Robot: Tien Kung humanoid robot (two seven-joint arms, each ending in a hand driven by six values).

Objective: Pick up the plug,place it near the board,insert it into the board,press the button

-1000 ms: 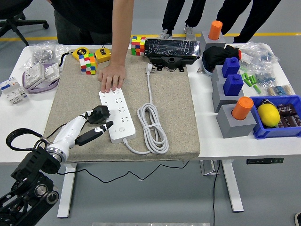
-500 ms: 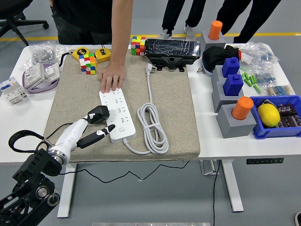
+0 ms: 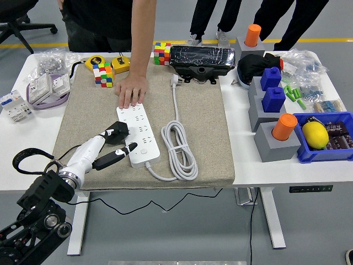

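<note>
Head view shows the left hand reaching in from the lower left over the grey mat. Its fingers are closed around the black plug, which sits at the left edge of the white power strip, touching it or just above it; I cannot tell if the pins are already in a socket. The right hand is not in the picture.

I judge that the step in hand is the insertion. The plug is already brought to the strip, so picking up and placing look done. The next move calls for lining the pins up with one socket and pushing straight down, then letting go and pressing the button, which seems to be the small round one on the near end of the strip, just beside the fingers.

A person stands at the far side and lays one hand flat on the far end of the strip, probably to keep it from sliding. The strip's white cable lies coiled just to its right, apart from the plug. Further away on the counter are colour cubes, a black box, blue and grey blocks and a blue bin with a lemon. Nothing of these stands in the way.
</note>
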